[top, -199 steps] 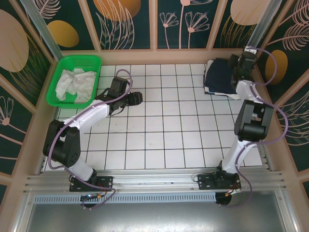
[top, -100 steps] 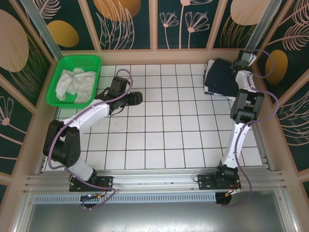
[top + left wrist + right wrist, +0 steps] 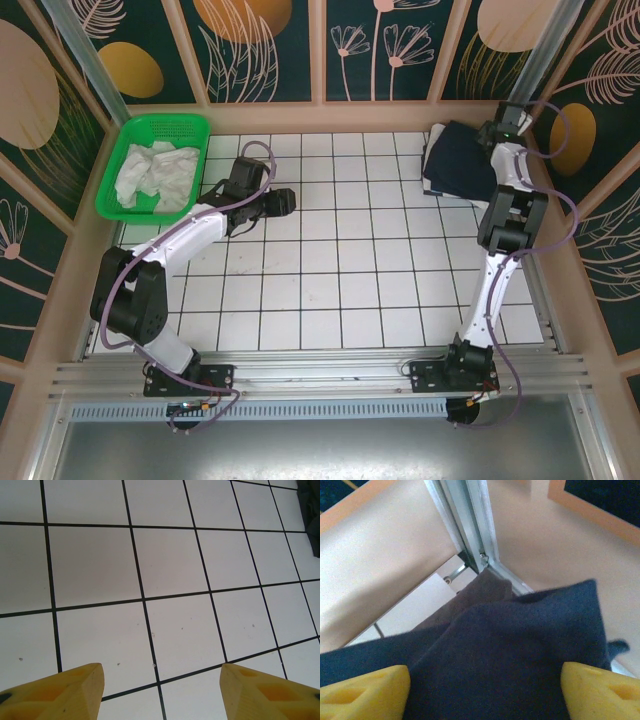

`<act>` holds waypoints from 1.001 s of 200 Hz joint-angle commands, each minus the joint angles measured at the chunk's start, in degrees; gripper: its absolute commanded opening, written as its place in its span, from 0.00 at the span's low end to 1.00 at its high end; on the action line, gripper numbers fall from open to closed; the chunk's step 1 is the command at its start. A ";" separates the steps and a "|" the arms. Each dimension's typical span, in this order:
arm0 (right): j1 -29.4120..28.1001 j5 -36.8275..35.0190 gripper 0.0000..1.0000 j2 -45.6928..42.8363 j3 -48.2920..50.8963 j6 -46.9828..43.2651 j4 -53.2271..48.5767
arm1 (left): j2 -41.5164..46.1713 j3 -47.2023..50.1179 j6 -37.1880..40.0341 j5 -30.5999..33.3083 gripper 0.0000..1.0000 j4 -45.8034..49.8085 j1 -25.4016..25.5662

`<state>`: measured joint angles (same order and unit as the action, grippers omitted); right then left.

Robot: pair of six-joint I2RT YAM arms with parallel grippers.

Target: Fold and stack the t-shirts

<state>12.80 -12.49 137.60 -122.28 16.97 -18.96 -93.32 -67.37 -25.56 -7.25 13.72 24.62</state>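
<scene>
Has just spread right gripper (image 3: 503, 128) wide over folded navy t-shirt (image 3: 455, 160) at desk's (image 3: 340, 290) one o'clock corner, likely releasing it; holds left gripper (image 3: 284, 203) open, empty.

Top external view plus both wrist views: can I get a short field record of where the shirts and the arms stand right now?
navy t-shirt: compact pile, far right corner of the table
white t-shirts: crumpled, unfolded, inside the green basket at far left
left arm: jaws open, above bare tiles, holding nothing
right arm: stretched to the far right corner, jaws open right over the navy t-shirt; contact with the cloth cannot be told
stack: white t-shirts not yet folded or stacked
</scene>
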 commanded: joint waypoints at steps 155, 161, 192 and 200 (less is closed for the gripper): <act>-3.09 -3.68 0.84 -12.90 20.17 -7.39 10.63 | 3.49 1.55 2.41 4.14 0.69 0.00 -0.37; -3.38 -3.23 0.84 -14.48 21.66 -8.11 11.87 | 3.49 1.54 2.45 4.07 0.69 -0.11 -0.37; -5.88 -2.08 0.88 -23.02 30.67 -12.31 21.30 | 3.73 2.00 1.44 3.40 0.69 -1.10 -0.35; -6.40 -1.22 0.88 -24.07 31.98 -12.70 22.24 | 4.05 2.35 1.24 3.15 0.69 -1.44 -0.37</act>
<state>8.56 -15.05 121.16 -94.04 8.25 -4.25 -91.57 -66.54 -24.27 -3.99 13.47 24.64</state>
